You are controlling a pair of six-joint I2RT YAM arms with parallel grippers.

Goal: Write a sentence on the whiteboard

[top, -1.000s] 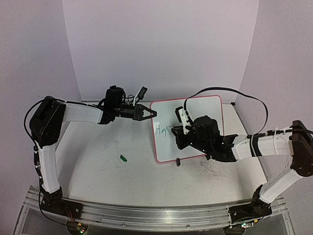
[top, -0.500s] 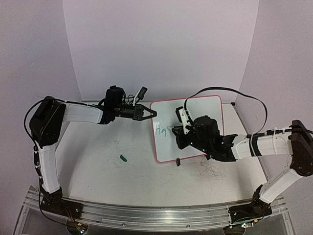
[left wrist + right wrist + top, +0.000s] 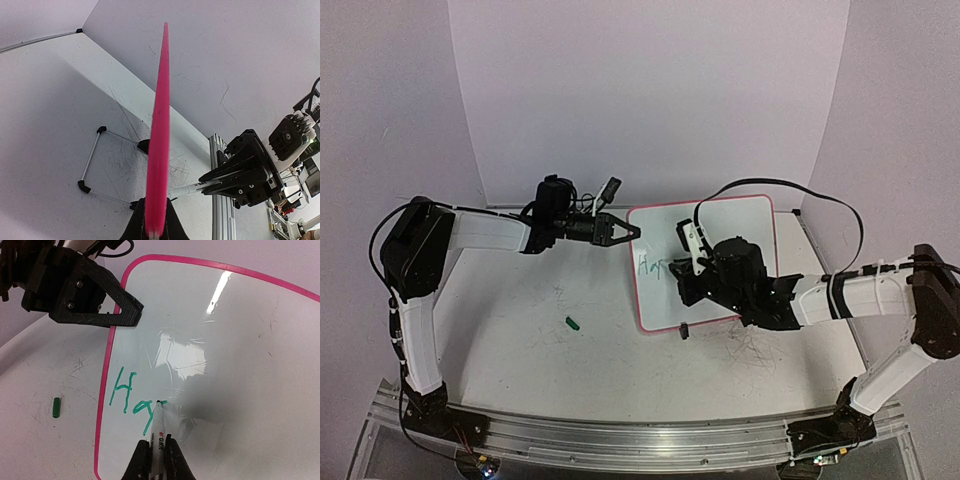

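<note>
The whiteboard [image 3: 745, 225] is white with a pink rim and stands tilted at the table's middle right. My left gripper [image 3: 634, 231] is shut on the whiteboard's left rim [image 3: 160, 125]; in the left wrist view that rim runs up from between my left gripper [image 3: 158, 227]. My right gripper [image 3: 684, 266] is over the board, shut on a white marker [image 3: 159, 432]. The marker's tip touches the whiteboard [image 3: 240, 340] just right of the green letters "Ha" [image 3: 131, 397], the start of the sentence [image 3: 650, 266].
A green marker cap [image 3: 573, 323] lies on the scuffed tabletop left of the board. A black clip foot [image 3: 684, 329] sits at the board's near edge. Grey scribbles [image 3: 750, 350] mark the table near the right arm. The backdrop wall stands close behind.
My right gripper has edged slightly with the marker along the line of writing. The left arm and the board have not moved.
</note>
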